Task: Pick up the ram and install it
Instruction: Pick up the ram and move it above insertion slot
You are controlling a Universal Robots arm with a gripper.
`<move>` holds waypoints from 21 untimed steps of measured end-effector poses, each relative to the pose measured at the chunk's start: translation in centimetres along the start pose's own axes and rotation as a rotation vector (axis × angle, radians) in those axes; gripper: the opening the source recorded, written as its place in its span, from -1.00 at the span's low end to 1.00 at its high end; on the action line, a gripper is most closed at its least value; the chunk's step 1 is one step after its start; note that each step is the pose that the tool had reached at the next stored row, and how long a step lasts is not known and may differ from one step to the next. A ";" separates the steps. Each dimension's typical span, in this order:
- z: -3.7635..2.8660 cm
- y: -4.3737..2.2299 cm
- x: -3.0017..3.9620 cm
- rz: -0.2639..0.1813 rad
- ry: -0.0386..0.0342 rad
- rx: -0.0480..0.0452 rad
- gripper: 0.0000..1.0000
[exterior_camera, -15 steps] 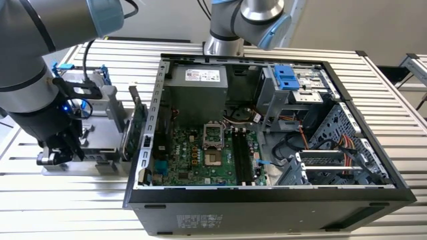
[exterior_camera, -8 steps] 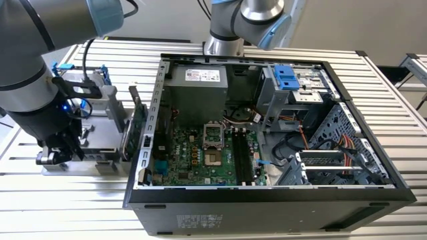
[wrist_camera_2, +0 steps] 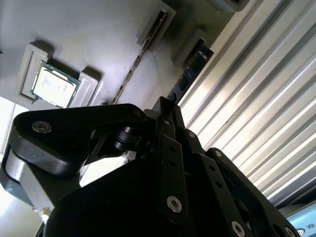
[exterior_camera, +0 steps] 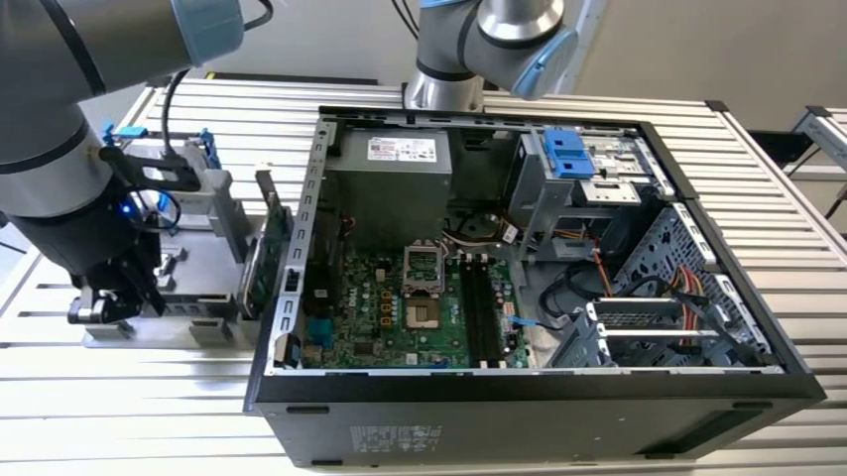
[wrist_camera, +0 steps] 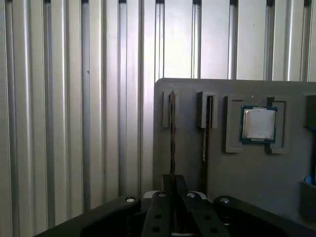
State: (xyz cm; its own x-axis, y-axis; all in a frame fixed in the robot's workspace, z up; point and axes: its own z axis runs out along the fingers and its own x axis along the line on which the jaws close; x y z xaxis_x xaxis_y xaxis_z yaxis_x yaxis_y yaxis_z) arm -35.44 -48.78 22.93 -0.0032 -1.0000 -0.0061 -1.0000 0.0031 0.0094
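in the exterior view the open computer case (exterior_camera: pixel 530 397) takes the near and right part of the slatted table (exterior_camera: pixel 119 397), leaving bare slats along the exterior view's left edge. the grey tray (exterior_camera: pixel 146 332) sits there, just beside the case's left wall. in the first wrist view there are two thin sticks on edge and one processor (wrist_camera: pixel 258 123). the ram (wrist_camera: pixel 171 123) is held above the slot farther from the processor, the other stick (wrist_camera: pixel 207 129) just beside it. the arm (exterior_camera: pixel 54 149) reaches down over the tray, and the gripper (wrist_camera: pixel 174 180) has its jaws drawn together on the ram's edge.
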 end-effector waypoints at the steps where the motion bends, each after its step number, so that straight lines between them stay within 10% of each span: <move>1: -0.06 0.00 0.00 0.000 0.0000 0.0000 -1.00; 21: -1.33 0.04 -0.01 0.000 0.0000 0.0000 -1.00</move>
State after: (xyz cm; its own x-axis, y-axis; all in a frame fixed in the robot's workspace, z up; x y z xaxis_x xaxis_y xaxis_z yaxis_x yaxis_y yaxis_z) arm -35.48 -48.78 24.27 -0.0032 -1.0000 -0.0061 -1.0000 0.0032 0.0094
